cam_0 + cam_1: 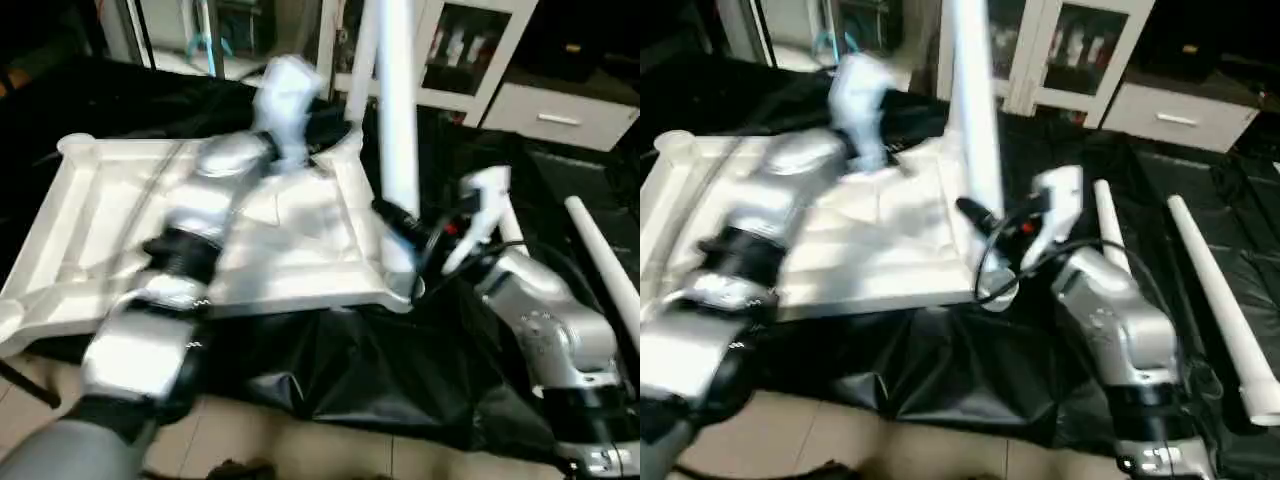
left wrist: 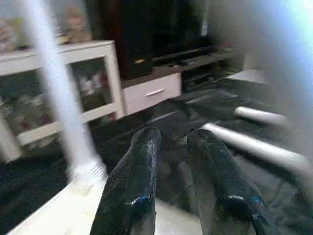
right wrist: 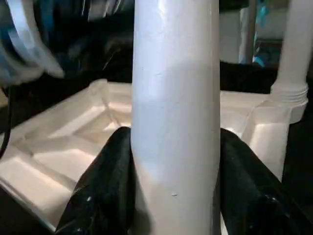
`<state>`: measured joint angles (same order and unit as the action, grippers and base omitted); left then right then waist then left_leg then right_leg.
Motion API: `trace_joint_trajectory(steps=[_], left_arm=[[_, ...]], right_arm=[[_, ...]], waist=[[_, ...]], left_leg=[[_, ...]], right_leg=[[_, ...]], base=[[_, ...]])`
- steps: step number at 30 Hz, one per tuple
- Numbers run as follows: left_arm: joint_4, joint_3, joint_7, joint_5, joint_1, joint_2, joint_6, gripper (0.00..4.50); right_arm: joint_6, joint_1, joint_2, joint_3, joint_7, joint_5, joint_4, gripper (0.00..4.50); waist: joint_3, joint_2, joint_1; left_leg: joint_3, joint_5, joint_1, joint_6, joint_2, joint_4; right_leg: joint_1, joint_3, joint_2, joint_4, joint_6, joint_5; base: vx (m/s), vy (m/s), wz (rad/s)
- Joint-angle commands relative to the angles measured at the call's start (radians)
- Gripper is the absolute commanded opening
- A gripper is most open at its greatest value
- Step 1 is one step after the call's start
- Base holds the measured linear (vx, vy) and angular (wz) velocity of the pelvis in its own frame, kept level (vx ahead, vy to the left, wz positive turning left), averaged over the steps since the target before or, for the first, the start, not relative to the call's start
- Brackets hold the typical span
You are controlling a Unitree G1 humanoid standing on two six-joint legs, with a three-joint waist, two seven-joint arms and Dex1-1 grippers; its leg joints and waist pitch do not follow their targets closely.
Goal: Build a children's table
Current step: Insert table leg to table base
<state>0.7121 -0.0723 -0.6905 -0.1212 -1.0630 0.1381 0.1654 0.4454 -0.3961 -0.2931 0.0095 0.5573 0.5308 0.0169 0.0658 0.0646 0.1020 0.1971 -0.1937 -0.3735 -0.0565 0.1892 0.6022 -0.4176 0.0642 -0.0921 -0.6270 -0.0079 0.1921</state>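
Black right fingers (image 3: 105, 191) clamped around an upright white leg (image 3: 175, 112); left fingers (image 2: 134, 188) slightly parted, empty.

leg (image 3: 176, 122): smooth white plastic | tabletop (image 1: 300, 250): matt white plastic | cloth (image 1: 350, 370): glossy black
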Motion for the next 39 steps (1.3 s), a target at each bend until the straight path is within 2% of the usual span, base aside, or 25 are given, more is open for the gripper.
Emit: trace_joint_trajectory(steps=[1, 2, 4, 5, 9, 12, 16, 20, 24, 25, 26, 27, 28, 30, 31, 32, 33, 34, 35, 37, 39], left_arm=[[-0.038, -0.024, -0.011, -0.009, -0.025, -0.029, 0.023, 1.20], [-0.057, -0.027, -0.013, -0.020, -0.034, -0.049, 0.032, 1.20], [-0.092, -0.037, -0.023, -0.032, -0.035, -0.064, 0.049, 1.20], [-0.182, -0.061, -0.050, -0.055, -0.020, -0.088, 0.089, 1.20], [-0.274, -0.085, -0.076, -0.072, 0.002, -0.101, 0.136, 1.20], [-0.290, -0.088, -0.086, -0.072, 0.002, -0.104, 0.141, 1.20], [-0.316, -0.096, -0.082, -0.065, 0.000, -0.115, 0.154, 1.20], [-0.314, -0.086, -0.055, -0.053, 0.011, -0.102, 0.160, 1.20], [-0.224, -0.088, 0.011, 0.056, 0.052, -0.005, 0.069, 1.20], [-0.206, -0.103, -0.004, 0.080, 0.073, 0.026, 0.047, 1.20], [-0.193, -0.131, -0.058, 0.102, 0.113, 0.071, 0.024, 1.49], [-0.193, -0.131, -0.058, 0.102, 0.113, 0.071, 0.024, 1.56], [-0.193, -0.145, -0.106, 0.098, 0.142, 0.092, 0.029, 1.56], [-0.184, -0.172, -0.191, 0.090, 0.196, 0.125, 0.015, 1.66], [-0.173, -0.186, -0.212, 0.096, 0.214, 0.136, 0.003, 1.81], [-0.173, -0.186, -0.212, 0.096, 0.214, 0.136, 0.003, 1.93], [-0.146, -0.216, -0.253, 0.108, 0.242, 0.145, -0.043, 1.96], [-0.136, -0.223, -0.268, 0.108, 0.251, 0.143, -0.060, 2.00], [-0.134, -0.224, -0.271, 0.108, 0.254, 0.142, -0.063, 2.00], [-0.070, -0.270, -0.292, 0.136, 0.274, 0.116, -0.128, 2.31], [-0.052, -0.279, -0.299, 0.141, 0.279, 0.104, -0.141, 2.39]], right_arm=[[-0.024, -0.017, -0.017, 0.006, -0.002, -0.037, 0.016, 1.86], [-0.033, -0.020, -0.022, 0.016, -0.011, -0.061, 0.034, 1.86], [-0.040, -0.023, -0.023, 0.024, -0.015, -0.078, 0.048, 1.86], [-0.048, -0.026, -0.016, 0.030, -0.022, -0.099, 0.063, 1.86], [-0.052, -0.031, -0.007, 0.033, -0.027, -0.110, 0.071, 1.86], [-0.058, -0.038, -0.004, 0.034, -0.024, -0.120, 0.082, 1.86], [-0.067, -0.050, 0.001, 0.037, -0.019, -0.136, 0.096, 1.86], [-0.068, -0.054, 0.003, 0.037, -0.018, -0.141, 0.097, 1.86], [-0.065, -0.060, -0.008, -0.003, -0.025, -0.129, 0.104, 1.86], [-0.059, -0.061, -0.017, -0.016, -0.023, -0.123, 0.106, 1.86], [-0.043, -0.059, -0.035, -0.035, -0.014, -0.111, 0.107, 1.86], [-0.043, -0.059, -0.035, -0.035, -0.014, -0.111, 0.107, 1.86], [-0.028, -0.057, -0.054, -0.047, 0.000, -0.102, 0.110, 1.86], [0.000, -0.046, -0.112, -0.061, 0.052, -0.091, 0.120, 1.86], [0.003, -0.040, -0.132, -0.069, 0.072, -0.090, 0.124, 1.86], [0.003, -0.040, -0.132, -0.069, 0.072, -0.090, 0.124, 1.86], [0.004, -0.032, -0.154, -0.086, 0.092, -0.085, 0.126, 1.86], [0.005, -0.030, -0.160, -0.092, 0.095, -0.082, 0.126, 1.86], [0.005, -0.029, -0.161, -0.094, 0.096, -0.081, 0.126, 1.86], [0.028, -0.011, -0.164, -0.108, 0.096, -0.063, 0.100, 1.86], [0.033, -0.004, -0.165, -0.108, 0.096, -0.060, 0.092, 1.86]], waist=[[-0.082, 0.002, 0.003], [-0.081, 0.008, 0.005], [-0.080, 0.007, 0.003], [-0.080, 0.008, 0.002], [-0.079, 0.008, 0.002], [-0.077, 0.005, 0.000], [-0.080, 0.010, -0.001], [-0.080, 0.011, -0.002], [-0.080, 0.008, -0.007], [-0.080, 0.005, -0.011], [-0.081, -0.001, -0.014], [-0.082, 0.001, -0.015], [-0.083, -0.004, -0.014], [-0.083, -0.002, -0.011], [-0.085, -0.009, -0.008], [-0.087, -0.009, -0.007], [-0.085, -0.012, -0.007], [-0.084, -0.008, -0.005], [-0.084, -0.007, -0.004], [-0.083, -0.011, -0.004], [-0.079, -0.013, -0.006]], left_leg=[[-0.014, -0.004, 0.013, 0.058, 0.037, -0.056], [-0.013, -0.015, 0.013, 0.063, 0.035, -0.057], [-0.014, -0.026, 0.011, 0.064, 0.035, -0.056], [-0.014, -0.036, 0.013, 0.061, 0.038, -0.057], [-0.014, -0.028, 0.012, 0.072, 0.039, -0.056], [-0.013, -0.042, 0.013, 0.072, 0.038, -0.057], [-0.014, -0.036, 0.014, 0.067, 0.038, -0.056], [-0.013, -0.023, 0.013, 0.079, 0.037, -0.054], [-0.015, -0.029, 0.012, 0.078, 0.036, -0.055], [-0.016, -0.032, 0.012, 0.075, 0.035, -0.056], [-0.017, -0.034, 0.014, 0.068, 0.035, -0.057], [-0.017, -0.030, 0.013, 0.067, 0.034, -0.057], [-0.014, -0.028, 0.017, 0.060, 0.034, -0.056], [-0.014, -0.018, 0.018, 0.062, 0.035, -0.057], [-0.013, -0.017, 0.022, 0.062, 0.037, -0.056], [-0.012, -0.012, 0.023, 0.063, 0.036, -0.054], [-0.012, -0.020, 0.021, 0.065, 0.036, -0.055], [-0.012, -0.034, 0.021, 0.063, 0.037, -0.055], [-0.013, -0.041, 0.020, 0.060, 0.038, -0.056], [-0.014, -0.067, 0.020, 0.049, 0.040, -0.058], [-0.014, -0.102, 0.019, 0.038, 0.038, -0.061]], right_leg=[[0.071, -0.047, -0.060, 0.045, -0.272, -0.108], [0.073, -0.047, -0.059, 0.049, -0.269, -0.092], [0.073, -0.047, -0.061, 0.051, -0.266, -0.063], [0.073, -0.047, -0.063, 0.051, -0.267, -0.042], [0.071, -0.047, -0.058, 0.051, -0.272, -0.038], [0.070, -0.047, -0.056, 0.056, -0.264, -0.015], [0.070, -0.046, -0.055, 0.052, -0.255, -0.015], [0.070, -0.047, -0.054, 0.052, -0.260, -0.035], [0.071, -0.047, -0.052, 0.056, -0.240, -0.010], [0.071, -0.046, -0.050, 0.057, -0.230, -0.004], [0.070, -0.046, -0.049, 0.057, -0.223, -0.006], [0.072, -0.047, -0.048, 0.055, -0.222, -0.013], [0.069, -0.048, -0.047, 0.053, -0.229, -0.026], [0.070, -0.048, -0.045, 0.050, -0.243, -0.049], [0.066, -0.048, -0.046, 0.047, -0.253, -0.065], [0.065, -0.047, -0.045, 0.045, -0.258, -0.080], [0.065, -0.048, -0.046, 0.046, -0.263, -0.084], [0.067, -0.048, -0.049, 0.049, -0.263, -0.075], [0.068, -0.048, -0.051, 0.048, -0.265, -0.070], [0.068, -0.048, -0.053, 0.052, -0.265, -0.039], [0.069, -0.048, -0.054, 0.061, -0.254, 0.003]], base=[[0.000, 0.000, 0.00], [0.000, 0.000, 0.00], [0.000, 0.000, 0.00], [0.000, 0.000, 0.00], [0.000, 0.000, 0.00], [0.000, 0.000, 0.00], [0.000, 0.000, 0.00], [0.000, 0.000, 0.00], [0.000, 0.000, 0.00], [0.000, 0.000, 0.00], [0.000, 0.000, 0.00], [0.000, 0.000, 0.00], [0.000, 0.000, 0.00], [0.000, 0.000, 0.00], [0.000, 0.000, 0.00], [0.000, 0.000, 0.00], [0.000, 0.000, 0.00], [0.000, 0.000, 0.00], [0.000, 0.000, 0.00], [0.000, 0.000, 0.00], [0.000, 0.000, 0.00]])
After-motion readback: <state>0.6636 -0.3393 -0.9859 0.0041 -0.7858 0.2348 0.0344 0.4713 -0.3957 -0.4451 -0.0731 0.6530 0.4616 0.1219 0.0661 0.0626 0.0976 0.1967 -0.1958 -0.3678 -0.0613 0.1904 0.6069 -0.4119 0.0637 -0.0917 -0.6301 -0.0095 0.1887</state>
